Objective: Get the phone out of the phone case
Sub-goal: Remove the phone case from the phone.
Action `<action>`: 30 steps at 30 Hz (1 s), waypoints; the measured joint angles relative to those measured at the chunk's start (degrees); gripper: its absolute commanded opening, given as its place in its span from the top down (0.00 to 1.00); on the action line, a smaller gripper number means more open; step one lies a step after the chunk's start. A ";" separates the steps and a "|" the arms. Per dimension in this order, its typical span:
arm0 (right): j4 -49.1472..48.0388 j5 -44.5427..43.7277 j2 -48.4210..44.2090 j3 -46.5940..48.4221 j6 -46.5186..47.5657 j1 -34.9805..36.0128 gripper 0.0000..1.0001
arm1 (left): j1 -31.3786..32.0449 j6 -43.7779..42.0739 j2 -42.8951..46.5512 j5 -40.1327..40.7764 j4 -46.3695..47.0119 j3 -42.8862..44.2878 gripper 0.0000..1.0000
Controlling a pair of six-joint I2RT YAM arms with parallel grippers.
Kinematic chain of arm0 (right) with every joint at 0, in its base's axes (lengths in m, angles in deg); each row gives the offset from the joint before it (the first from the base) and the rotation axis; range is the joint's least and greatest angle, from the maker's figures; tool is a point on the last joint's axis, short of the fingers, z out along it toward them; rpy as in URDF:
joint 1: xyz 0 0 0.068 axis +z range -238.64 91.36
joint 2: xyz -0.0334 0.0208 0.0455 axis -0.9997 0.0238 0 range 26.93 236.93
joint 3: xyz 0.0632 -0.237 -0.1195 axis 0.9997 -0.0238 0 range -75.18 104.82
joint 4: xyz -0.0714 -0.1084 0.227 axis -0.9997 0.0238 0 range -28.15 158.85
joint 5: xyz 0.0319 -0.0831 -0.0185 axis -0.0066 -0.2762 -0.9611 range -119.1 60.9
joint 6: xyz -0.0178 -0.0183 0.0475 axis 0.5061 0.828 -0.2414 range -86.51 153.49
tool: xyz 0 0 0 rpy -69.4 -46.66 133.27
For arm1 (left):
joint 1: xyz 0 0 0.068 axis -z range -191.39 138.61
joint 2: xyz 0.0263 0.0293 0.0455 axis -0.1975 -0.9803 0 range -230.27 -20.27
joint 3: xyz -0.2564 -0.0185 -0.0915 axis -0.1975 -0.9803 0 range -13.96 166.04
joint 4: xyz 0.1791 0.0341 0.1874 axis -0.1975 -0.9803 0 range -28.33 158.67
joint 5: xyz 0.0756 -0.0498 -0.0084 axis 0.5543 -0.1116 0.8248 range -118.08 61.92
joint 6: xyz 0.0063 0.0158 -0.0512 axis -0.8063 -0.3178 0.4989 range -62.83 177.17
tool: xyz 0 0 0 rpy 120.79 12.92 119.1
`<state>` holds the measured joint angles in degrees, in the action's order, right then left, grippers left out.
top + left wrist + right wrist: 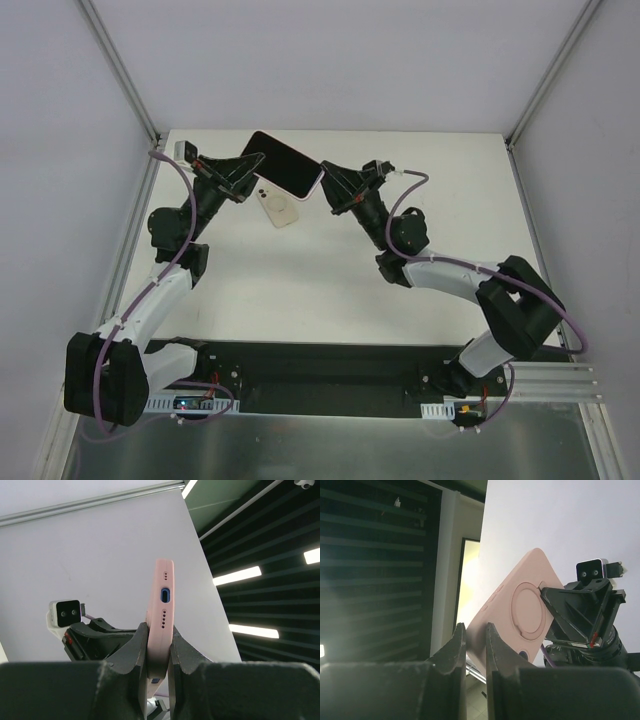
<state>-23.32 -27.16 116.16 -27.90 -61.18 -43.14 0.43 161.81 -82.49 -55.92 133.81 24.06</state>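
Top view: bright, even, soft light; white table (420,250) nearly washed out, shadows faint.
Left wrist view: ceiling strips (240,575) blown out against dark slats; left fingers (131,655) soft and dark, phone case (161,605) sharp.
Right wrist view: glaring bright opening (470,590), murky left half.

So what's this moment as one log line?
left gripper shut on phone case | right gripper shut on it | held aloft | phone inside

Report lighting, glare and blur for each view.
Top external: even light, sharp throughout. Left wrist: ceiling strip lights blown out, pink matte phone case crisp, left pincer dark and soft. Right wrist: flare at left edge, right pincer underexposed, case well lit.
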 measured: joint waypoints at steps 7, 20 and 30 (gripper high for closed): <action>-0.52 -0.70 1.68 1.70 -0.94 0.20 0.98 | -0.33 0.04 0.31 1.05 -0.76 0.17 1.00; -1.60 -1.53 3.15 3.69 -2.10 0.39 0.99 | -0.33 0.09 0.66 1.86 -1.73 1.60 1.00; -2.82 -1.73 3.74 4.39 -2.60 0.96 0.99 | -0.33 0.07 1.70 2.08 -1.90 2.03 1.00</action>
<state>-26.14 -28.89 119.89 -23.50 -63.78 -42.18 0.10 161.87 -80.78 -53.84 131.91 26.09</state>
